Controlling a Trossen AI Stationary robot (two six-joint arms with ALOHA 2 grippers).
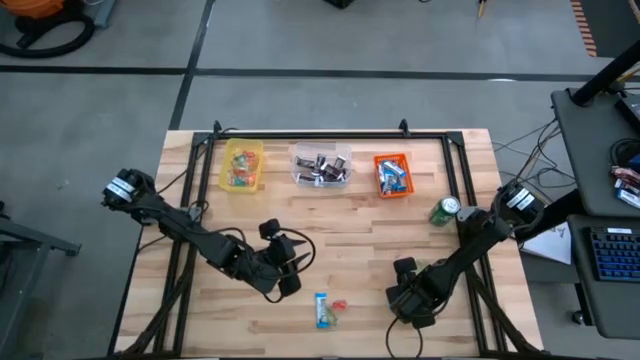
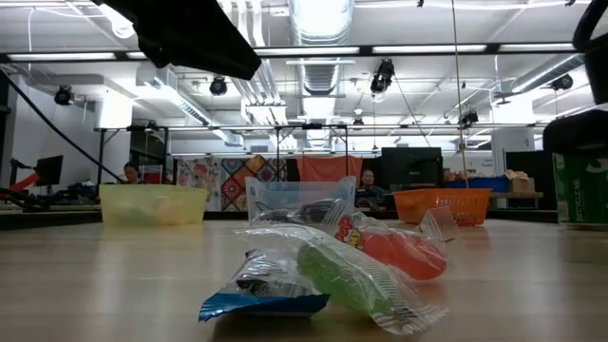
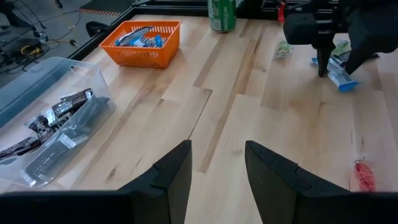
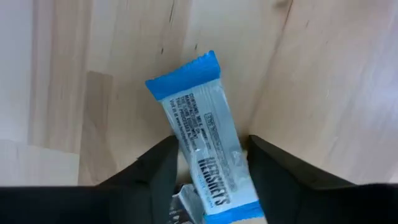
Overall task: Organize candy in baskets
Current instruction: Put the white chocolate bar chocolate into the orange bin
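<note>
The right arm's (image 1: 470,245) jaws stood released, one on either side of a blue-and-white bar (image 4: 205,149) that lay flat on the tabletop (image 1: 360,240); whether their inner faces already touched the wrapper could not be told. That bar sat well apart from the orange basket (image 1: 377,178), toward the tabletop's front edge. The left arm's (image 1: 200,235) jaws were also released, with bare wood between them, waiting farther from the orange basket than the right arm's. A small cluster of loose candy (image 1: 328,310), blue, red and green in crinkled wrappers, lay still farther from the orange basket, between the two arms. The orange basket already held bars of the same blue-and-white kind, the clear basket (image 1: 320,150) beside it held dark wrapped pieces, and the yellow basket (image 1: 242,143) beyond that held small coloured ones. The step in hand looked like the pickup of one bar. The next move probably called for closing squarely across the bar's width, lifting clear, then carrying it to the orange basket.
</note>
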